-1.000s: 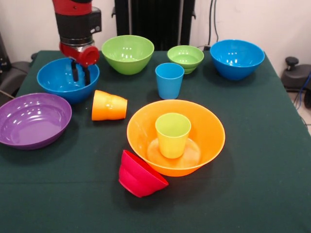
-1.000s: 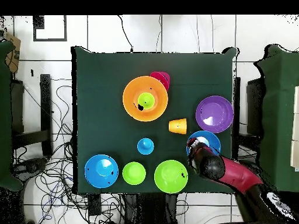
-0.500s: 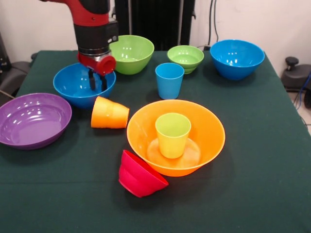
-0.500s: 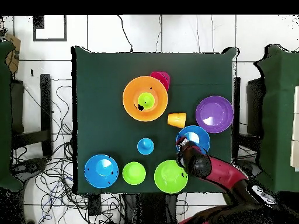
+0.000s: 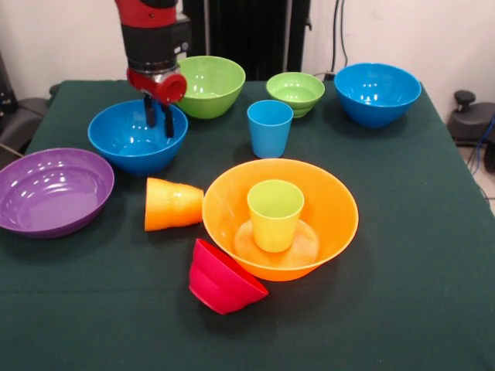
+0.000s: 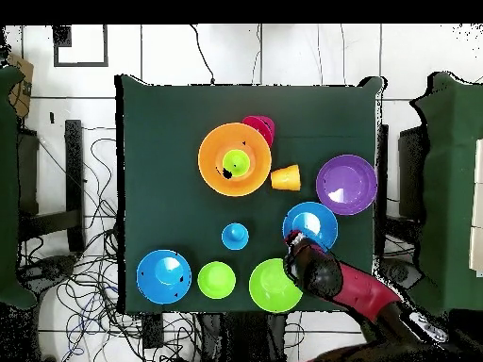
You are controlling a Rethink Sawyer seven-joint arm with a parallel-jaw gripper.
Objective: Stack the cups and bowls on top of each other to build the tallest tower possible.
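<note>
Down inside the glossy blue plastic bowl (image 5: pixel 137 137), my gripper (image 5: pixel 158 121) has its two black fingers (image 5: pixel 167 122) set wide, both within the wall as far as I can judge from the front view.

Working outward from the near edge: the small red plastic bowl (image 5: pixel 222 279) lies tipped on its side, leaning against the big yellow-orange plastic bowl (image 5: pixel 280 216), which has the lime green tapered tumbler (image 5: pixel 274 214) standing upright inside it. That is all the tower amounts to so far. The orange tumbler (image 5: pixel 172 205) lies on its side just beside the big bowl's rim. The wide shallow purple bowl (image 5: pixel 51 190) sits near the table edge, then the blue bowl under my gripper, then the upright blue tumbler (image 5: pixel 269 127). Farthest off stand the large green bowl (image 5: pixel 208 85), the small green bowl (image 5: pixel 295 93) and the second blue bowl (image 5: pixel 377 93).

To do this step well, I would grip the rim, lift straight up until the bowl clears the cloth, keep it level because a one-sided rim pinch lets it swing, and carry it high over the fallen orange tumbler. The green tumbler in the base bowl may stop it nesting.

The overhead view hides the fingers under the arm (image 6: pixel 347 282), so their place inside the bowl is my judgement only. The red bowl's opening faces toward the big bowl.
</note>
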